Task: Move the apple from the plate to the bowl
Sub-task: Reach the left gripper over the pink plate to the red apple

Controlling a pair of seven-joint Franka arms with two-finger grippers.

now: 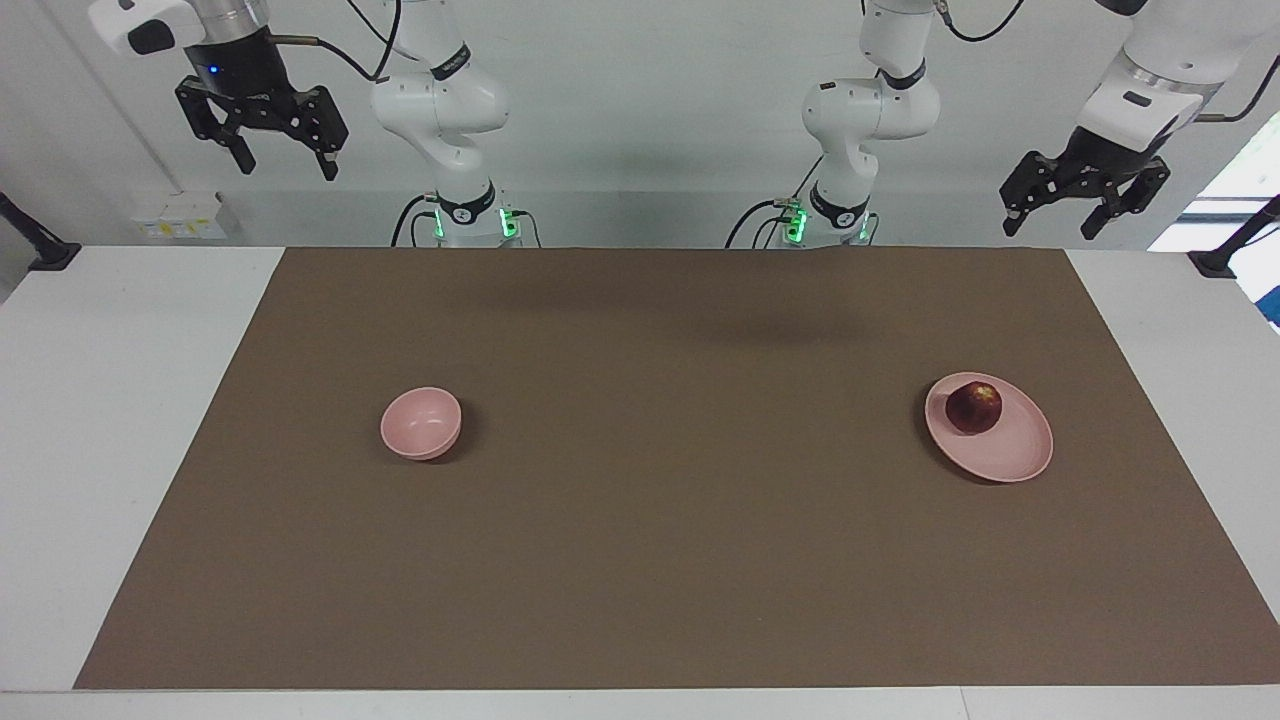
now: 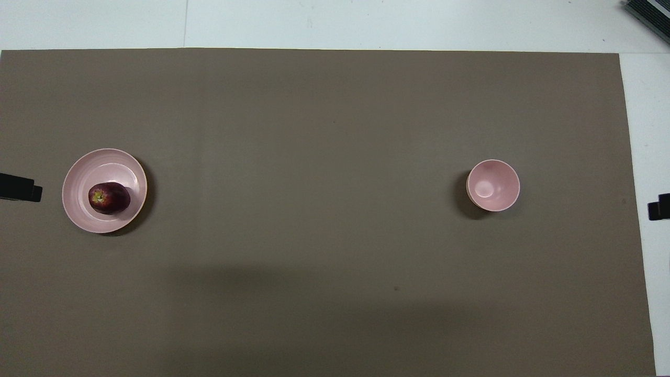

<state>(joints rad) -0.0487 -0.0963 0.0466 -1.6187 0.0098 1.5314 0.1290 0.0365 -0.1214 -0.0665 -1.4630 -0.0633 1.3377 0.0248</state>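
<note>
Both sets of fingers stand wide and empty: the left gripper [image 1: 1073,208] hangs high at its own end of the counter, the right gripper [image 1: 283,160] waits high at the other. Nothing's done yet, I'd say: the small dark red apple [image 1: 974,407] sits on the wide shallow pale pink plate [image 1: 1018,458], well apart from the small deep pale pink bowl [image 1: 421,424], with reach, grasp, carry and release all left.

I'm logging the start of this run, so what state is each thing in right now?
apple: resting on the plate, untouched.
plate: flat on the mat, toward the left arm's end, holding the apple.
bowl: upright and empty, toward the right arm's end.
left gripper: open, raised, holding nothing.
right gripper: open, raised, holding nothing.
</note>
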